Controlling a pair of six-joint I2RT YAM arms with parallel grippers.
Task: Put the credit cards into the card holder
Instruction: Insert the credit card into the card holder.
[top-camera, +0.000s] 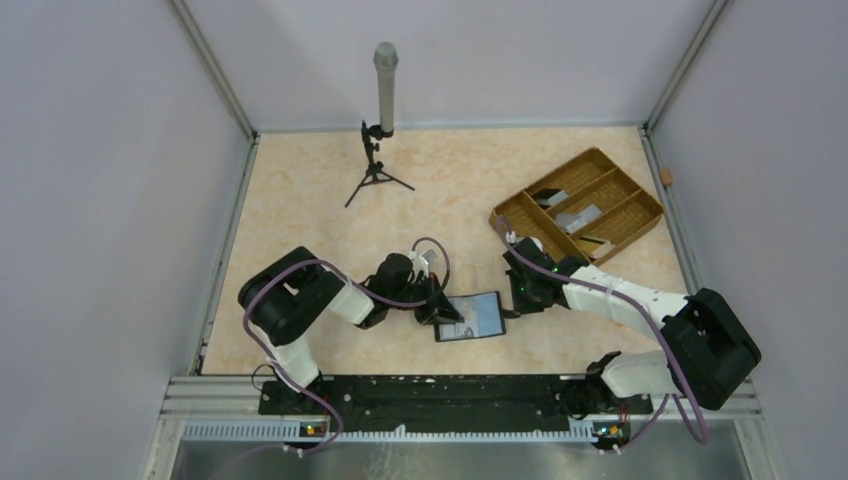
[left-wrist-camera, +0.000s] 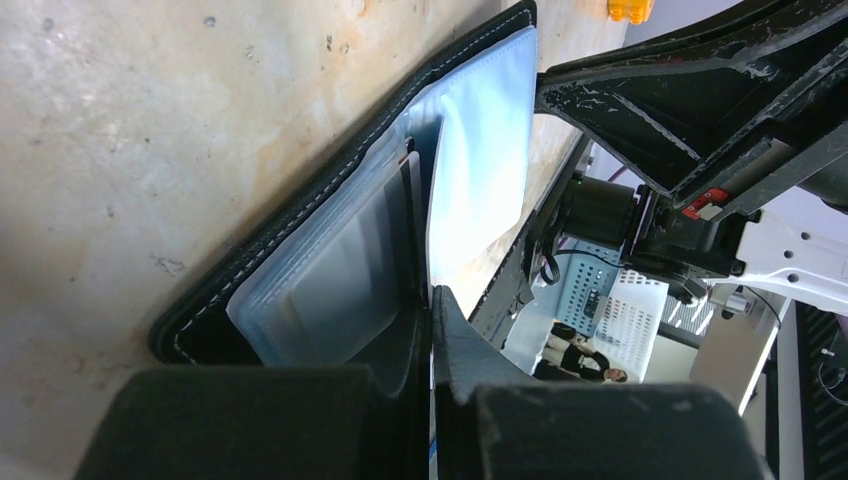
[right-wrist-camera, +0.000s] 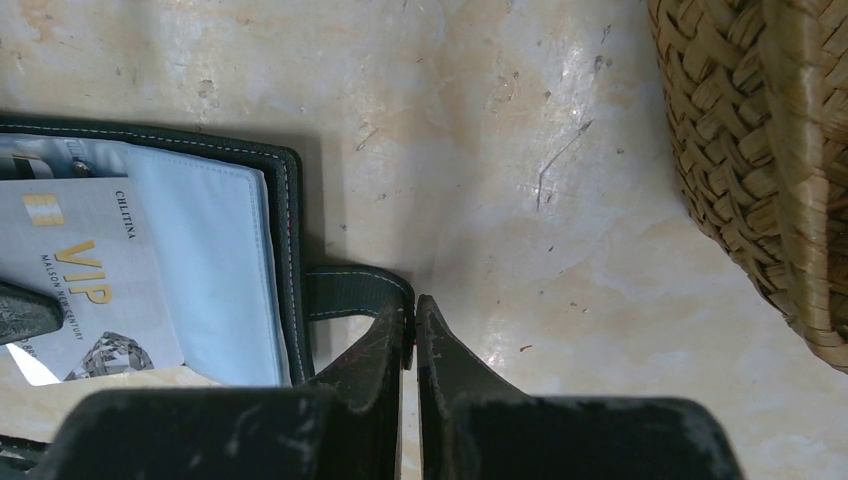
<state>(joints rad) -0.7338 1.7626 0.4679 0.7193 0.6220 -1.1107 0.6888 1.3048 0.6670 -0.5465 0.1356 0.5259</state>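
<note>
Card holder (top-camera: 470, 318): lies open on the table (top-camera: 300, 190), at the near middle, between the 2 grippers. 1 pale credit card (right-wrist-camera: 90, 285) marked VIP lies on its pale blue lining. Whether it is seated in a pocket cannot be told. Further cards (top-camera: 583, 216) sit in the woven tray (top-camera: 630, 180), well apart to the right.

Left gripper (left-wrist-camera: 433, 300): jaws closed, tips at the inner fold beside the clear sleeves (left-wrist-camera: 330, 270). Whether a leaf is nipped cannot be told.

Right gripper (right-wrist-camera: 413, 305): jaws closed, the end of the clasp tab (right-wrist-camera: 350, 292) most likely pinched between the tips.

Risks, as judged:
1. The right tips slip off the tab, and the card holder skids or folds when the card is pushed.
2. A card pushed askew catches the pocket edge and buckles or rides over the lining.
3. The left tips drag the sleeves and block the pocket mouth.
</note>
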